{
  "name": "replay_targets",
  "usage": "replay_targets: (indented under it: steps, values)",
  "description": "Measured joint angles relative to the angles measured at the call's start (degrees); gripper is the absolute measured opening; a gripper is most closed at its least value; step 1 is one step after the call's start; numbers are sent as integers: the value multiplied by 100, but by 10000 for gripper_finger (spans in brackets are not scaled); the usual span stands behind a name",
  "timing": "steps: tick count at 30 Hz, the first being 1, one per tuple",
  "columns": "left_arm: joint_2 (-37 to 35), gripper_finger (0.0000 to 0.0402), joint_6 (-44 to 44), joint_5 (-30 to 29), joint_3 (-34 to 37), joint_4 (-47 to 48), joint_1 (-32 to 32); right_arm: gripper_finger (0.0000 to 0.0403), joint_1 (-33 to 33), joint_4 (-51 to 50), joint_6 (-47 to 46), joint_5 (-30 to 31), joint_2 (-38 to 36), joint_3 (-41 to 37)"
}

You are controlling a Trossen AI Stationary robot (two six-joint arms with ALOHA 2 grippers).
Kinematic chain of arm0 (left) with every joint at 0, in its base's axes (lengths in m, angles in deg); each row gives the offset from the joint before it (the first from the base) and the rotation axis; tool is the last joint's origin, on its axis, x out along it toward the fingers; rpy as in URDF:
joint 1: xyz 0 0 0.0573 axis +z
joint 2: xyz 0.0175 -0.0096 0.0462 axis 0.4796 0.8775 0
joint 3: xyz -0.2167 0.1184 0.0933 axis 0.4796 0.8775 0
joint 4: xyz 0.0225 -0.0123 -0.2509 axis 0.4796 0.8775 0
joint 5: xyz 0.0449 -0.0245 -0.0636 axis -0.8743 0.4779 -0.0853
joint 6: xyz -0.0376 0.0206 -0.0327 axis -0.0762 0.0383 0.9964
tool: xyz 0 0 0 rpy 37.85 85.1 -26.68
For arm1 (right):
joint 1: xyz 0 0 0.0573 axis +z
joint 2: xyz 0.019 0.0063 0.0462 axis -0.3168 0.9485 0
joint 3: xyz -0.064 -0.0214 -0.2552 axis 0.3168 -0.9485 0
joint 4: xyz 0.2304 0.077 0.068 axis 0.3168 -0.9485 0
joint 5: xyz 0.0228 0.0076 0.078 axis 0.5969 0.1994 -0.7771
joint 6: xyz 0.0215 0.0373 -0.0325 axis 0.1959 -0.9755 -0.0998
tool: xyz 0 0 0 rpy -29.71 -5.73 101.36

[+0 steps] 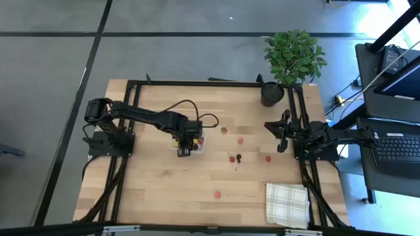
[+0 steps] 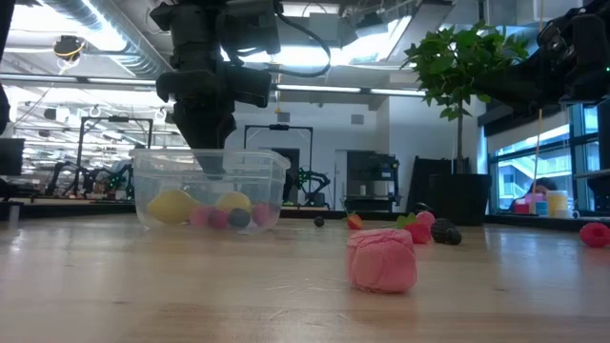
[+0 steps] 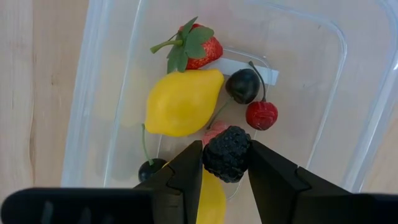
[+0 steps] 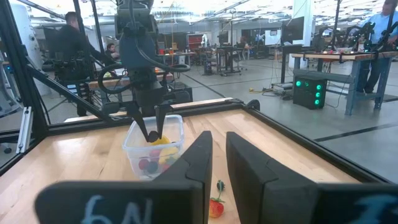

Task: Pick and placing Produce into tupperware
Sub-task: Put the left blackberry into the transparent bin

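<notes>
My left jaws [image 3: 227, 163] grip a blackberry [image 3: 227, 153] just above the tupperware [image 3: 348, 112], over its lemon [image 3: 180, 102] and cherries [image 3: 252, 99].

Table [image 1: 164, 190] seen straight down from overhead, viewed level from tabletop height, tupperware [image 3: 348, 93] framed closely by left wrist, shared across all views.

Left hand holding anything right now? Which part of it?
Yes: the left hand pinches a blackberry by its two sides, above the tupperware. The right hand holds nothing.
</notes>
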State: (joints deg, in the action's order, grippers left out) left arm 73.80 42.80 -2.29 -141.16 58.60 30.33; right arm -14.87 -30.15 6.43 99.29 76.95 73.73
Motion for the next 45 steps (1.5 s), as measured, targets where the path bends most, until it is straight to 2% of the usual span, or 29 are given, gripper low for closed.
replay_targets:
  steps: [41, 45]
  values:
    - [0, 112, -124, -123, 0, 7, 2, 51, 0, 0, -2, 1, -2, -1]
    - [0, 131, -69, -111, 0, 7, 4, 51, 0, 0, 0, 2, -2, -2]
